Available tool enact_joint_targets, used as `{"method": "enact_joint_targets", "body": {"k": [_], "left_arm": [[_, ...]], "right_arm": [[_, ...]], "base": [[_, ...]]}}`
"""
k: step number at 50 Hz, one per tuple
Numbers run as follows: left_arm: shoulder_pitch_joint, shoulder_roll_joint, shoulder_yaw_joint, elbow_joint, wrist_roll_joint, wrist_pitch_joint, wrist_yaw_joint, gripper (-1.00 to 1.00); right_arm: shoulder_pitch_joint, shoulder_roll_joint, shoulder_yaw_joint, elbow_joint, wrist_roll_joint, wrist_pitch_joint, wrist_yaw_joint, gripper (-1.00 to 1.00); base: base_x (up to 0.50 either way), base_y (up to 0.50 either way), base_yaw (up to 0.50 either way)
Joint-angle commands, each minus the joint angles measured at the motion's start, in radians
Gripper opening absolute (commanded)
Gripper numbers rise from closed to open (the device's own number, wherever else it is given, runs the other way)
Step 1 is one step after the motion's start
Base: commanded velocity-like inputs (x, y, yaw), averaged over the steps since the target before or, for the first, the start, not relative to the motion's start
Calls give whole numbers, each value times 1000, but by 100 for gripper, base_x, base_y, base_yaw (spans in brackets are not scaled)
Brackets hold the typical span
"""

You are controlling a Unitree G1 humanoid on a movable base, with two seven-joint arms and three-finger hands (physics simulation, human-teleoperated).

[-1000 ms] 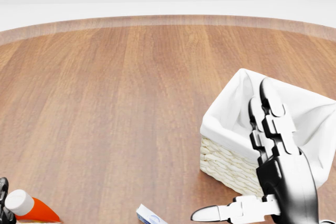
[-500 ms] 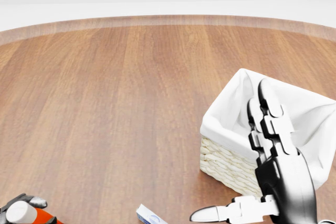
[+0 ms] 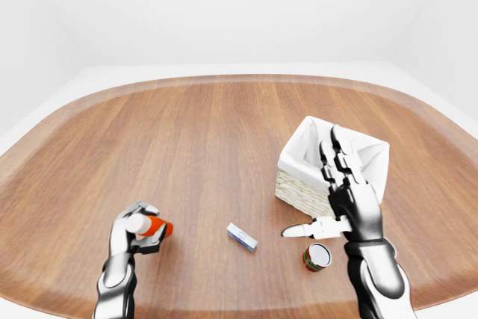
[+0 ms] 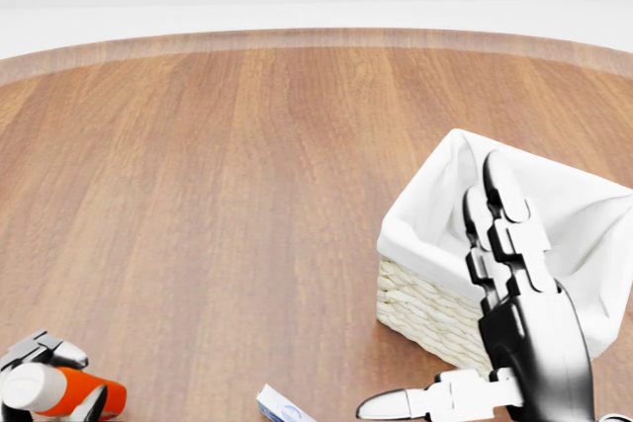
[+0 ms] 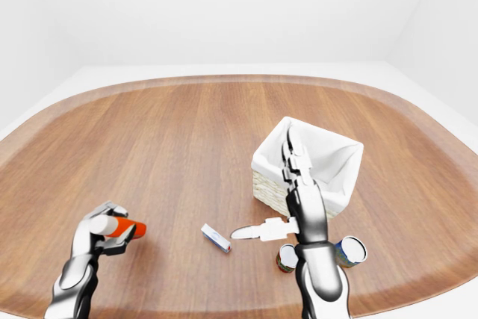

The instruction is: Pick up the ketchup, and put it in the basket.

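Observation:
The ketchup [image 3: 150, 225] is a red bottle with a white cap, held sideways in my left hand [image 3: 136, 223] at the lower left of the left-eye view, lifted off the wooden table [image 3: 194, 140]. It also shows at the bottom left of the head view [image 4: 61, 390]. The basket [image 3: 331, 165], wicker with a white cloth lining, stands at the right. My right hand [image 3: 328, 199] is open and empty, fingers spread upward, in front of the basket's near side.
A small white and blue box [image 3: 242, 237] lies on the table between my hands. A red can [image 3: 317, 257] stands below my right hand, and a second can [image 5: 349, 251] shows in the right-eye view.
My left hand has closed round the ketchup and raised it; the bottle now lies sideways with its cap to the left. The right hand has barely moved.

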Motion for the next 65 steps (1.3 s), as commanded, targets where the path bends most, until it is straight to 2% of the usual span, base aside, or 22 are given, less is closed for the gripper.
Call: {"method": "enact_joint_targets", "body": {"k": [1, 14, 23, 33, 39, 44, 49, 58, 65], "left_arm": [[70, -61, 30, -289, 65, 0, -43, -92], [86, -104, 16, -407, 103, 0, -71, -93], [62, -119, -36, -496, 122, 0, -63, -92], [-17, -124, -133, -520, 166, 72, -19, -93], [-50, -126, -165, -520, 172, 97, -2, -93], [-85, -131, -199, -528, 178, 128, 16, -92], [-115, -143, -240, -555, 196, 171, 27, -92], [-140, -170, -305, -587, 219, 174, 38, -91], [-146, -210, -397, -656, 257, 174, 43, -91]], "right_arm": [[0, 0, -1, 2, 2, 0, 2, 100], [0, -1, 5, 5, 2, 0, 2, 100], [0, -2, 7, 10, 3, 0, 3, 100], [4, -4, 19, 14, -2, 0, -1, 100], [4, -5, 18, 18, 0, 0, 0, 100], [4, -5, 17, 15, 1, 0, -1, 100], [3, -5, 17, 15, 1, 0, -1, 100], [3, -5, 16, 13, 1, 0, 0, 100], [2, -5, 16, 17, 1, 0, 0, 100]], "base": [[0, 0, 0], [0, 0, 0], [0, 0, 0], [0, 0, 0], [0, 0, 0], [0, 0, 0], [0, 0, 0], [0, 0, 0], [0, 0, 0]]}}
